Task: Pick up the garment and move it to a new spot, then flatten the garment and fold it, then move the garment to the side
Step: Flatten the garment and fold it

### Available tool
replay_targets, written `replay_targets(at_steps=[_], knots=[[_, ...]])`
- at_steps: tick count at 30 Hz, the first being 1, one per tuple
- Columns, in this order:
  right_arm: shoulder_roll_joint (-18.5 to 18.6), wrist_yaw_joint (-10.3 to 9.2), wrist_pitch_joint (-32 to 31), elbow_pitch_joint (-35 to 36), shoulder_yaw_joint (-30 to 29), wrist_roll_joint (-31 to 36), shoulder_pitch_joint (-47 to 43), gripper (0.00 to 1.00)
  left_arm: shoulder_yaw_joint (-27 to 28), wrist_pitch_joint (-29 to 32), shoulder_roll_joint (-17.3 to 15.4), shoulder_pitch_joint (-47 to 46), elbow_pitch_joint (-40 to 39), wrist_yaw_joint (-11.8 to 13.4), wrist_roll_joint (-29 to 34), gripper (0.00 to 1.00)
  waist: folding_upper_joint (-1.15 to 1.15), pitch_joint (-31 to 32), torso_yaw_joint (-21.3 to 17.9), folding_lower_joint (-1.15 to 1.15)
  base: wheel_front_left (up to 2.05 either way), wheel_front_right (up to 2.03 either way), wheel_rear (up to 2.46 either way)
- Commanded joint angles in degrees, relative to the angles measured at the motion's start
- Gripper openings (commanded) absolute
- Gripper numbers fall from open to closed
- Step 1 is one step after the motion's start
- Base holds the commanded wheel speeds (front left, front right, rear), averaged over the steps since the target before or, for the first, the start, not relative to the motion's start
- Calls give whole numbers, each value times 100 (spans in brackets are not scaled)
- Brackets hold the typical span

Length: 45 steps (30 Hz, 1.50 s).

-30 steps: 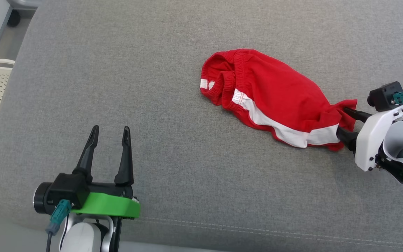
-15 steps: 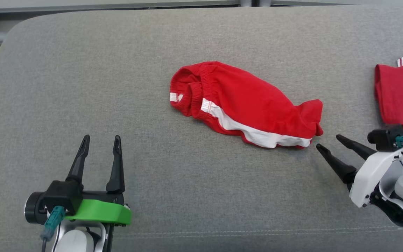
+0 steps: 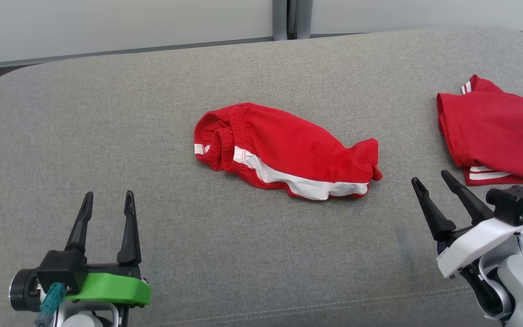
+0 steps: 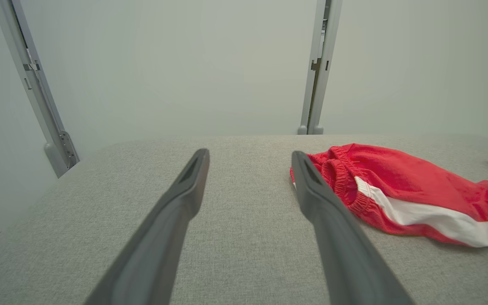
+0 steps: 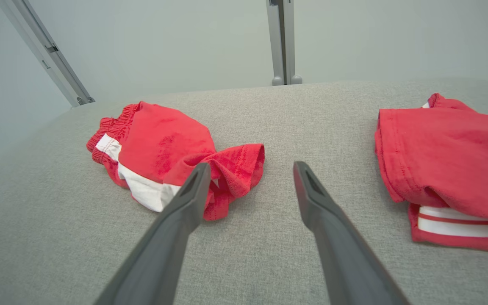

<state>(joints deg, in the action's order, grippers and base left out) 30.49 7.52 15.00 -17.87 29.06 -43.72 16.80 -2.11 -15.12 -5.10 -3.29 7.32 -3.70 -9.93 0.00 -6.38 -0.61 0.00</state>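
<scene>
Right gripper (image 3: 430,178) apart and empty, shorts (image 3: 284,150) to its left, jersey (image 3: 493,131) to its right: reach off-line and you could pinch the wrong one.

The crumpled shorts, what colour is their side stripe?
White stripe on red shorts; head view shows it best.

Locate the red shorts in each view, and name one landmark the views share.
Head view: shorts at centre, on the cushion.
Left wrist view: shorts at right, middle height.
Right wrist view: shorts left of centre.
Shared landmark: grey post behind the cushion.
</scene>
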Motion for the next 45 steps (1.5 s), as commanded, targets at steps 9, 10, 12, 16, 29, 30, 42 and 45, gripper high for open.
replay_targets(at_steps=[9, 10, 12, 16, 29, 30, 42, 45], knots=[[-1157, -4, 14, 530, -1553, 1714, -1022, 100, -21, -1, -117, 232, 75, 16, 57, 100, 0, 351, -73, 0, 0, 0, 0], [-1269, -4, 15, 593, -1642, 1851, -1106, 100, -30, -1, -123, 272, 95, 11, 56, 100, 0, 389, -67, 0, 0, 0, 0], [-1437, -4, 14, 708, -1771, 2110, -1271, 100, -57, -1, -135, 342, 129, 11, 72, 100, 0, 472, -57, 0, 0, 0, 0], [-1698, -4, 15, 843, -1944, 2414, -1577, 100, -111, -1, -128, 492, 172, 33, 86, 100, 0, 633, -35, 0, 0, 0, 0], [-1971, -4, 15, 1005, -2113, 2763, -1850, 100, -209, 12, -120, 570, 230, 128, 32, 100, 0, 696, 3, 0, 0, 0, 0], [-1976, -4, 15, 1003, -2102, 2757, -1842, 100, -218, 12, -118, 558, 233, 125, 21, 100, 0, 691, 5, 0, 0, 0, 0], [-1950, -4, 12, 962, -2015, 2724, -1739, 100, -288, 24, -141, 421, 196, 119, -34, 100, 0, 581, 30, 0, 0, 0, 0], [-1957, -4, 9, 949, -2022, 2736, -1675, 100, -449, 151, -146, 289, 138, 13, -20, 100, 0, 500, 47, 0, 0, 0, 0]])
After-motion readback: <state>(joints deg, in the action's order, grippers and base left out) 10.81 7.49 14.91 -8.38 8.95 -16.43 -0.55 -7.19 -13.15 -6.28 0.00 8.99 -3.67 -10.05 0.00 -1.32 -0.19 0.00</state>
